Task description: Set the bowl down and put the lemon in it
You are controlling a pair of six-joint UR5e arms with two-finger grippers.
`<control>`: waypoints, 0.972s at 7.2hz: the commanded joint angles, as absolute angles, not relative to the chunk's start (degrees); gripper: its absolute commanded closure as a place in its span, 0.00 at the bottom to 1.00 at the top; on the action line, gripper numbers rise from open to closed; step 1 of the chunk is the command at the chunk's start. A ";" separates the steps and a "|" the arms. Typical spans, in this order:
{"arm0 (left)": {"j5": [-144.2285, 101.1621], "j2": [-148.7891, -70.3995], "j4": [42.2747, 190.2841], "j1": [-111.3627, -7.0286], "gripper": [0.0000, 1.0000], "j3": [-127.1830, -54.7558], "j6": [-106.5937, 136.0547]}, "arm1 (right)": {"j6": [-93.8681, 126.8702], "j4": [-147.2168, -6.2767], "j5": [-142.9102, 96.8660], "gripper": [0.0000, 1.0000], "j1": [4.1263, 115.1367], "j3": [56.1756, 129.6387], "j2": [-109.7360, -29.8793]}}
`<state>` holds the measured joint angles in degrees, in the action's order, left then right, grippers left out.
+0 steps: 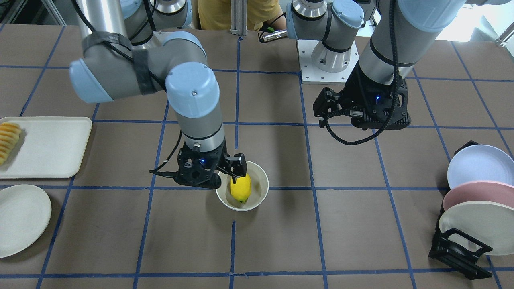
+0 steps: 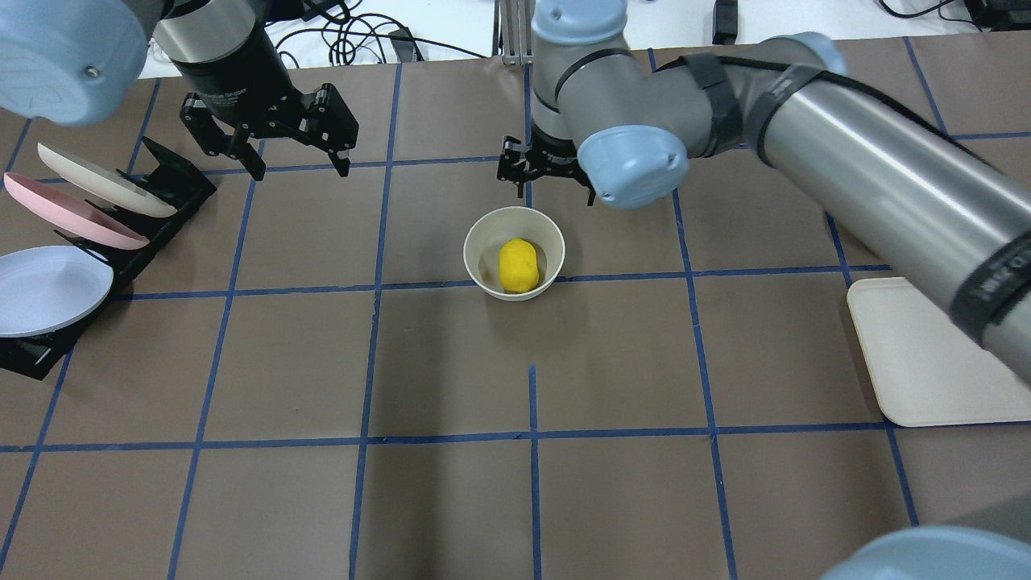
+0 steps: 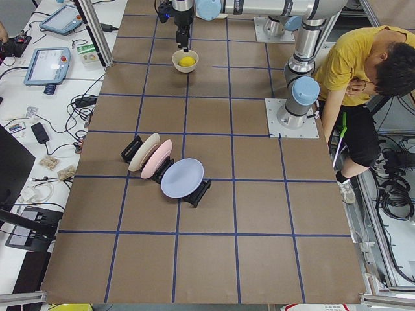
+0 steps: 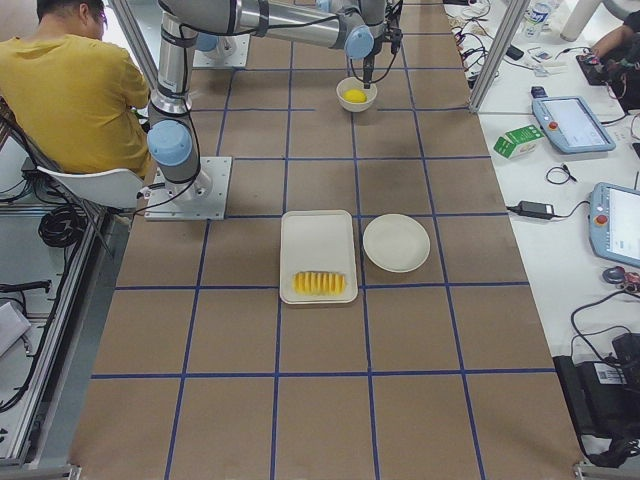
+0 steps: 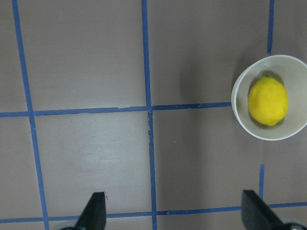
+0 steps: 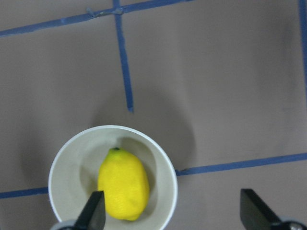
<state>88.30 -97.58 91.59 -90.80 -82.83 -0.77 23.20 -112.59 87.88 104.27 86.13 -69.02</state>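
ok so the lemon (image 2: 519, 265) is already in the bowl (image 2: 482, 238) — lying on its side on the bottom, small dark tip showing in the right wrist cam. The bowl stands upright near the middle of the table (image 2: 451, 499), right on one of the blue tape lines. The right gripper (image 2: 556, 196) hangs above it, a bit off to one side rather than dead center, fingers spread wide w/ nothing between them, not touching lemon or rim. The left gripper (image 2: 301, 171) is well apart from the bowl, up over bare table nearer the rack (image 1: 457, 253), also spread wide and empty; its wrist cam has bowl + lemon off at the right edge. The rack is at the robot's left end and holds 3 plates on edge: blue plate (image 1: 478, 164), pink plate (image 1: 474, 194), cream plate (image 1: 478, 226). At the robot's right end there's an off-white tray (image 1: 52, 148) w/ ribbed yellow-orange slices (image 1: 9, 140) at one end, and a flat plate (image 1: 20, 218) just beside it — not touching. A person (image 4: 70, 95) in a yellow shirt sits by the arm bases.
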 commanded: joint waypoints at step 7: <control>88.51 -97.91 91.58 -90.97 0.00 -82.88 -0.18 | 3.60 -86.57 88.50 0.00 85.16 87.09 -88.49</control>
